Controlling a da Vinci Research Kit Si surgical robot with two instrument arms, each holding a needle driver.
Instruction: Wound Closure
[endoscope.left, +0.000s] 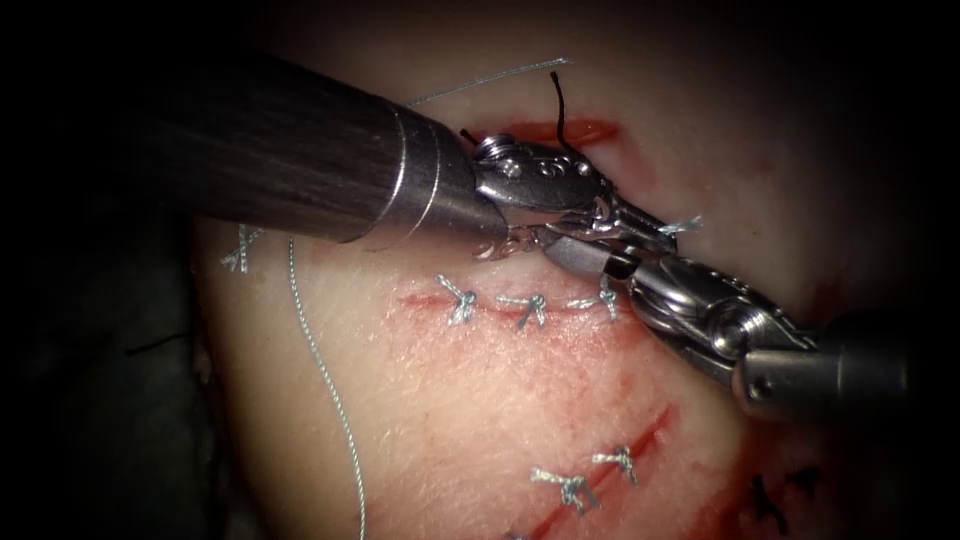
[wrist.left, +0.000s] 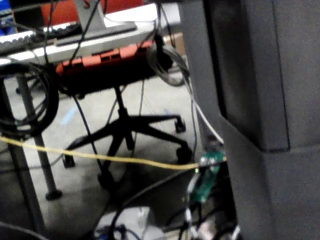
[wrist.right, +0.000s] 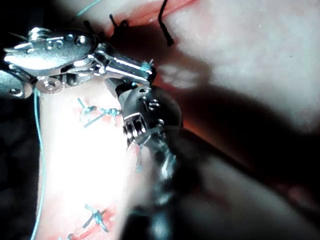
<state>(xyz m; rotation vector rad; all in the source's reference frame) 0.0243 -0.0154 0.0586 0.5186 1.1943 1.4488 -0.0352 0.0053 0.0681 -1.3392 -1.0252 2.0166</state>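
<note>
Quick pass. My left arm's silver needle driver (endoscope.left: 655, 228) (wrist.right: 142, 70) comes in from the far left, jaws clamped on a short frayed pale-blue thread end (endoscope.left: 686, 225) (wrist.right: 148, 63) that sticks out to the right of the tips. My right arm's silver needle driver (endoscope.left: 578, 257) (wrist.right: 115, 89) comes in from the near right, jaws together. Its tip is tucked just under the left jaws and touches them; whatever it holds is hidden there.

A small shiny curved bit (endoscope.left: 500, 243) just below my left wrist joint may be the curved needle lying on the surface, not sure.

Both tips sit over the pale pink pork tissue (endoscope.left: 450, 420), just beyond the right end of a closed horizontal cut with three pale-blue knots (endoscope.left: 520, 305). Farther off is a short red open cut (endoscope.left: 575, 131) with a black thread tail (endoscope.left: 559, 105) standing up from it. A long pale-blue thread strand (endoscope.left: 315, 360) runs down the left side of the tissue. Red fluid (endoscope.left: 600, 370) smears the surface between the closed cut and a nearer slanted cut with two knots (endoscope.left: 610, 460).
</note>
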